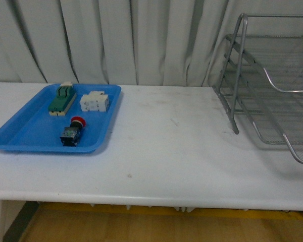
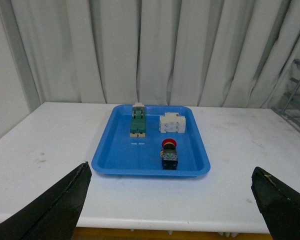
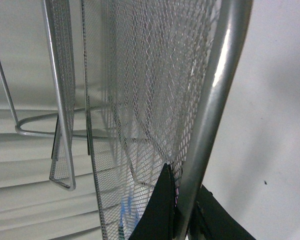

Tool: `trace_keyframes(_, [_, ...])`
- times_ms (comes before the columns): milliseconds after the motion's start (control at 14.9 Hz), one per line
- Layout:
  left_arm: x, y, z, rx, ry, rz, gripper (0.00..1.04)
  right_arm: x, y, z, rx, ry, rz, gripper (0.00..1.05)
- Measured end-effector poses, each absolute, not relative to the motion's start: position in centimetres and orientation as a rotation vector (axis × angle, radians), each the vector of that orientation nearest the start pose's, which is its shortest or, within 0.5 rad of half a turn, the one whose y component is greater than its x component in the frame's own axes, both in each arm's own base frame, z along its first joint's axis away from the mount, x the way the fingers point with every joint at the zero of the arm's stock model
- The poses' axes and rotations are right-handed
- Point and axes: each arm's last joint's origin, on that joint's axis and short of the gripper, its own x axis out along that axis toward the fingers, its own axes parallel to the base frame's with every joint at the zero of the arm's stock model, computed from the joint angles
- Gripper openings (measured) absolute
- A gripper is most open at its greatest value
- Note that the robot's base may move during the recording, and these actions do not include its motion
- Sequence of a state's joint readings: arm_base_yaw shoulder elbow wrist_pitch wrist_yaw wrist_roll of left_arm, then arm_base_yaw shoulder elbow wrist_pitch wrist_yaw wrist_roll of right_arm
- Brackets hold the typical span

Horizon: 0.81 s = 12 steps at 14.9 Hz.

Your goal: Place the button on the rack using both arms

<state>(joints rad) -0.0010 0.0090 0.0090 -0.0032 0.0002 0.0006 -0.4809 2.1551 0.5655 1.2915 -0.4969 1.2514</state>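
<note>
Front view has the button [image 1: 73, 131] lying in the blue tray [image 1: 20, 135], near its front edge, well apart from the rack [image 1: 241, 75] at the table's [image 1: 166, 156] right. The left gripper [image 2: 170, 171] has its jaws wide, while the right gripper [image 3: 182, 212] clamps the rack's frame bar

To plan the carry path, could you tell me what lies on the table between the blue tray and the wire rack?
Nothing: in the front view the white table is bare between the blue tray and the rack.
</note>
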Motion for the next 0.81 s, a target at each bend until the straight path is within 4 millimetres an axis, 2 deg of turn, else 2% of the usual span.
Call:
trace_keyframes(67, [9.8,0.0,16.6,0.001,0.002,0.000,0.98,27.6,-13.1,4.9,1.388,0.251,-0.161,0.05])
trace_keyframes(269, [9.8,0.0,16.6,0.001,0.003,-0.001,0.98,26.3,-13.7,4.8,1.312,0.248,-0.202,0.42])
trace_keyframes(537, [9.8,0.0,16.6,0.001,0.003,-0.001,0.98,26.2,-14.0,5.4,1.303,0.223,-0.199,0.57])
trace_keyframes(604, [9.8,0.0,16.6,0.001,0.003,-0.001,0.98,26.2,-14.0,5.8,1.299,0.214,-0.191,0.64])
trace_keyframes(806, [9.8,0.0,16.6,0.001,0.003,-0.001,0.98,25.3,-13.4,7.9,1.305,0.186,-0.141,0.95])
